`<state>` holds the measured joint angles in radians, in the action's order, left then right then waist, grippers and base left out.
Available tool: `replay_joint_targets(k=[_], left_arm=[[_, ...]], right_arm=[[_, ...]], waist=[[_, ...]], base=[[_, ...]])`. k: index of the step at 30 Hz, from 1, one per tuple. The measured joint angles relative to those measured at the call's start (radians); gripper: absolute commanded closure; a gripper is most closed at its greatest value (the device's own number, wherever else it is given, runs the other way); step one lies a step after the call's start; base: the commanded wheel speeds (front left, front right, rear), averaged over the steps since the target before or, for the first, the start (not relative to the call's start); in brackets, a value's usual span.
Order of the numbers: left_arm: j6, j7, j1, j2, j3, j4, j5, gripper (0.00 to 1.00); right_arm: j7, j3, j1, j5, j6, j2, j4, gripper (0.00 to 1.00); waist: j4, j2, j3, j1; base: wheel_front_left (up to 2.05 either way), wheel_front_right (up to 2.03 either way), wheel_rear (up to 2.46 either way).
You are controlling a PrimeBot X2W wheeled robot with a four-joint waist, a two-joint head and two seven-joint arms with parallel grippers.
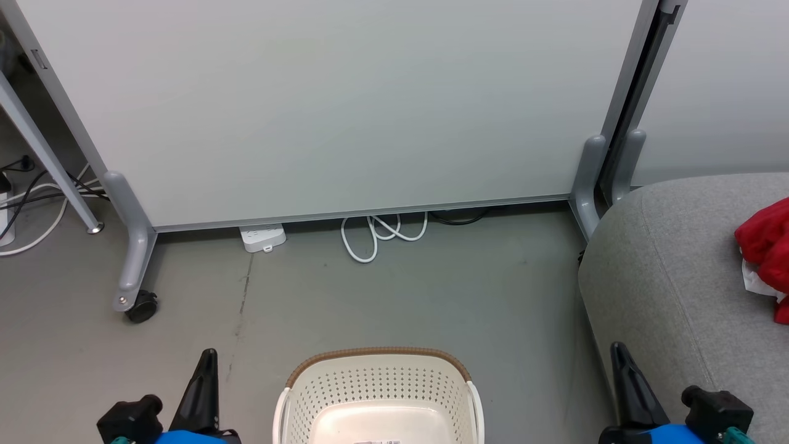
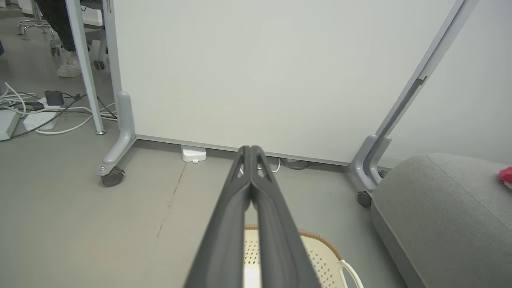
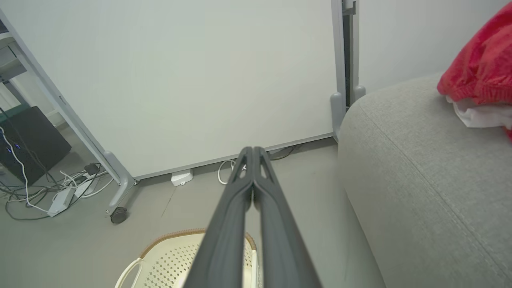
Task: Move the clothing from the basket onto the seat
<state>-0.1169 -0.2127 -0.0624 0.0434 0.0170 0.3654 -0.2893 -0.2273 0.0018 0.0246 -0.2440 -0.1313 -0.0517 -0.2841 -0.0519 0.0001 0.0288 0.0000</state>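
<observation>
The white perforated basket point(image 1: 377, 394) with a brown rim stands on the floor at the bottom centre of the head view; the part of its inside that shows is bare. Red clothing point(image 1: 766, 250) with white trim lies on the grey seat point(image 1: 672, 271) at the right. My left gripper point(image 1: 208, 356) sits left of the basket, its fingers pressed together and holding nothing. My right gripper point(image 1: 617, 349) is right of the basket beside the seat's edge, also shut and empty. The wrist views show the basket rim point(image 2: 320, 246) point(image 3: 172, 238), the seat point(image 2: 440, 208) point(image 3: 420, 160) and the clothing point(image 2: 506, 175) point(image 3: 480, 68).
A white partition panel point(image 1: 333, 105) on grey wheeled feet point(image 1: 132, 271) stands across the floor behind the basket. A white power strip point(image 1: 264, 237) and looped cable point(image 1: 382, 234) lie at its base. More cables point(image 1: 31, 203) and a table leg are at the far left.
</observation>
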Motion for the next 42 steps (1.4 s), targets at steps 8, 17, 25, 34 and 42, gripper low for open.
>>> replay_joint_targets(k=[8, 17, 25, 34, 42], left_arm=[[0.0, 0.031, 0.0, 0.0, -0.01, -0.015, -0.148, 1.0], [0.0, 0.067, -0.001, 0.0, -0.022, -0.03, -0.297, 1.0], [-0.001, 0.098, -0.003, 0.0, -0.037, -0.04, -0.418, 1.0], [-0.002, 0.128, -0.01, 0.0, -0.047, -0.05, -0.541, 1.0], [-0.004, 0.153, -0.013, 0.001, -0.058, -0.058, -0.643, 1.0]], right_arm=[[0.035, -0.012, -0.006, -0.153, 0.0, 0.0, 0.002, 1.0], [0.075, -0.026, -0.021, -0.305, 0.0, 0.0, 0.005, 1.0], [0.105, -0.036, -0.033, -0.43, 0.0, 0.001, 0.008, 1.0], [0.139, -0.047, -0.047, -0.557, 0.0, 0.001, 0.011, 1.0], [0.165, -0.056, -0.061, -0.663, 0.0, 0.001, 0.014, 1.0]], waist=[[0.004, 0.0, -0.002, 0.0], [0.008, 0.0, -0.004, 0.0001], [0.011, -0.0001, -0.006, 0.0001], [0.015, 0.0, -0.008, 0.0001], [0.018, 0.0, -0.01, 0.0]], base=[[0.0, 0.0, 0.0], [0.0, 0.0, 0.0], [0.0, 0.0, 0.0], [0.0, 0.0, 0.0], [0.0, 0.0, 0.0]])
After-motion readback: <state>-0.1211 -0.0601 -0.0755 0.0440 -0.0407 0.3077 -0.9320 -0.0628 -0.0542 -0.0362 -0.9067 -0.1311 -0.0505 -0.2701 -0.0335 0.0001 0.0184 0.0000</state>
